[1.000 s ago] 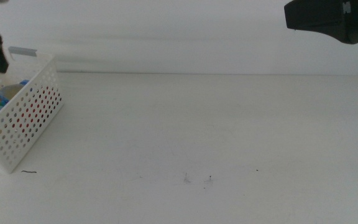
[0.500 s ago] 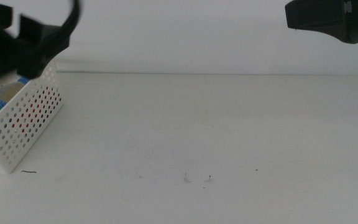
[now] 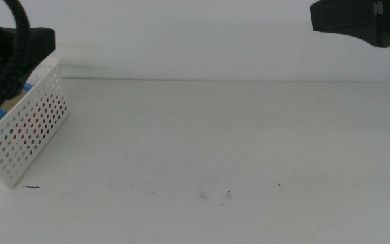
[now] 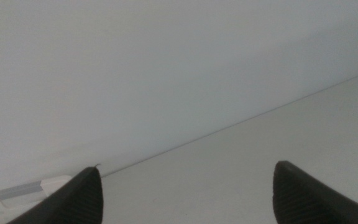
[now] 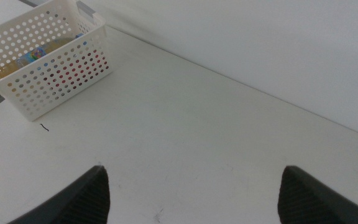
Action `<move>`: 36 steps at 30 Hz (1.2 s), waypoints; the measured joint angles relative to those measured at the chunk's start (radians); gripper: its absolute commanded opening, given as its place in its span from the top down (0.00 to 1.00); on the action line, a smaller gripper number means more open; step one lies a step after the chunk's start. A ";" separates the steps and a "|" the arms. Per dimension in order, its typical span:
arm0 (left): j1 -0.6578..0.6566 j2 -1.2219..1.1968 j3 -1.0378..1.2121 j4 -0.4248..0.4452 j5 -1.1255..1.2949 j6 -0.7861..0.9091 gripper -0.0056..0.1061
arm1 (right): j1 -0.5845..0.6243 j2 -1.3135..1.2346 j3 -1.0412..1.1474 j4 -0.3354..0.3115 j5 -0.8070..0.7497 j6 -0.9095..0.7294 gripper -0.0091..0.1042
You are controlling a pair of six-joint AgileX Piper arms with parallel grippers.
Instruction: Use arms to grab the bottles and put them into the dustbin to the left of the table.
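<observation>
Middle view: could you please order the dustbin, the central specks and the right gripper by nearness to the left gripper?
1. dustbin, just below the left gripper, at the table's left.
2. central specks, near the front edge.
3. right gripper, raised far right.

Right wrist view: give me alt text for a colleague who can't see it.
The white perforated dustbin sits at the far end of the bare white table, with red, yellow and blue colours showing through its holes. The right gripper hangs high above the table, jaws wide open and empty.
</observation>
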 measured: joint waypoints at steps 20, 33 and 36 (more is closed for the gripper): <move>0.208 -0.464 0.616 -0.001 -0.205 0.000 0.11 | -0.332 -0.476 0.977 0.014 -0.747 0.000 0.24; 0.210 -0.779 0.899 -0.005 -0.222 0.000 0.11 | -0.617 -1.093 1.423 -0.023 -0.708 0.000 0.24; 0.210 -0.780 0.925 -0.006 -0.232 0.000 0.11 | -0.619 -1.110 1.444 -0.023 -0.688 0.000 0.24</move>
